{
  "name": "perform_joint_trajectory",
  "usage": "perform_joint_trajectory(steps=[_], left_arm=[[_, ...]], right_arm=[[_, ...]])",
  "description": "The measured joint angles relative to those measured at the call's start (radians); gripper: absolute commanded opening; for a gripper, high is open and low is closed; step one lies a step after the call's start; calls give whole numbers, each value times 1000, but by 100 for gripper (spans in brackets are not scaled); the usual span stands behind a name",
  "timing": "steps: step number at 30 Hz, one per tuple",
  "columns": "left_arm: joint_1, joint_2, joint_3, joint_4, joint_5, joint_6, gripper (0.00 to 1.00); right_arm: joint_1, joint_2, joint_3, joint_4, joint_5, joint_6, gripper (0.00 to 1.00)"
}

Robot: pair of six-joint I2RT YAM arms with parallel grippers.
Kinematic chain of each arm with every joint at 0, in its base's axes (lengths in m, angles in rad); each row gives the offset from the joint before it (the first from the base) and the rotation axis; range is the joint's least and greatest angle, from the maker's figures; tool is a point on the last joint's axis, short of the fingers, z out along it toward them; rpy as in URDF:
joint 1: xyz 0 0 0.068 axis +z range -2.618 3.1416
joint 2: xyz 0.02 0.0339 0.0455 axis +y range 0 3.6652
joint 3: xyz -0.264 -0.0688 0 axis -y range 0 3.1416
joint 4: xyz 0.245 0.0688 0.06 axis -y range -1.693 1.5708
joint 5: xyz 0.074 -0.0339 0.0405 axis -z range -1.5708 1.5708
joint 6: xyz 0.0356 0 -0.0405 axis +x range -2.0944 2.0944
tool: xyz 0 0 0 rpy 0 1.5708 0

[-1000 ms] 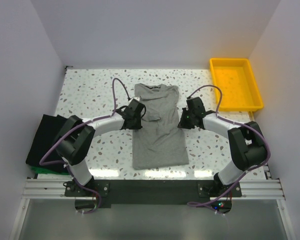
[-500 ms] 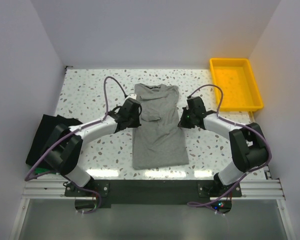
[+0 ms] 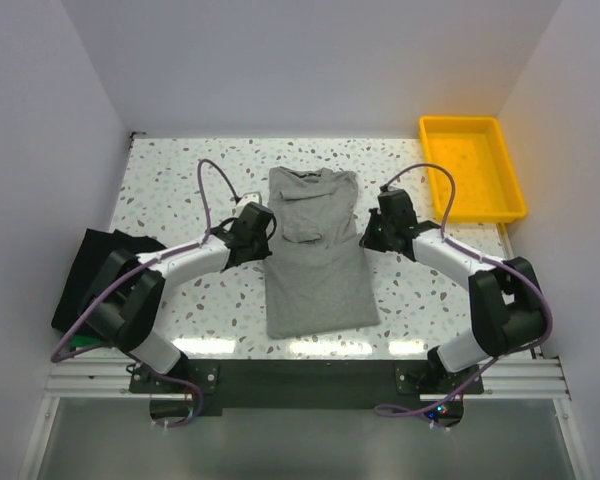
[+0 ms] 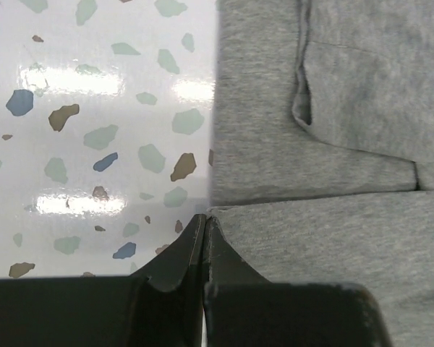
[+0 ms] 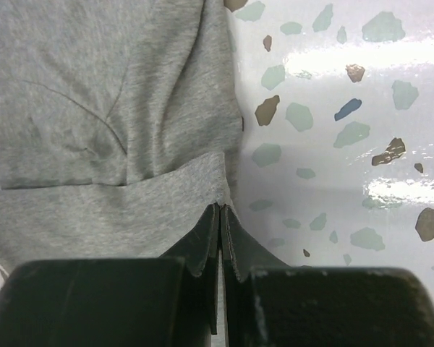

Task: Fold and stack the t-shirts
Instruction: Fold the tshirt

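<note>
Left fingers [image 4: 182, 262] and right fingers [image 5: 201, 249] are pinched shut on the very edges of the grey t-shirt [image 3: 315, 275], so thin cloth could slip free on lifting.

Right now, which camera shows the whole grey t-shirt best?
The top external view: the grey t-shirt shows whole, collar to hem. The left wrist view shows only its left edge, the right wrist view its right edge and a bit of its left.
</note>
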Motion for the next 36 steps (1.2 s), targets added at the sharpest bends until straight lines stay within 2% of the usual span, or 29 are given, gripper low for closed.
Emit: perform_joint_trajectory(steps=[3, 6, 7, 9, 10, 13, 14, 17, 22, 25, 29, 36], left_arm=[[14, 32, 0, -1, -4, -5, 0], [26, 47, 0, 2, 1, -7, 8], [29, 48, 0, 5, 6, -1, 16], [31, 48, 0, 18, 16, 8, 24], [31, 48, 0, 27, 24, 13, 32], [31, 48, 1, 50, 46, 35, 45], [31, 48, 3, 51, 50, 40, 45], [34, 41, 19, 48, 62, 47, 47], [35, -11, 29, 41, 114, 45, 57], [35, -62, 11, 29, 151, 28, 58], [34, -191, -92, -9, 214, -11, 60], [29, -428, -288, -80, 337, -74, 61]], right_arm=[[0, 29, 0, 0, 12, 0, 0], [0, 60, 0, -6, 20, 0, 7], [0, 65, 0, -10, 21, 0, 14], [0, 66, 0, -15, 23, 0, 21], [0, 66, 0, -15, 25, 0, 27], [0, 63, 0, -29, 36, -1, 44], [0, 60, 0, -35, 42, -2, 51], [0, 34, -1, -58, 42, -8, 59], [0, -92, -54, -73, 10, -6, 64], [0, -187, -134, -77, -41, 9, 64], [0, -321, -271, -134, -126, 43, 64], [0, -572, -414, -288, -225, 99, 64]])
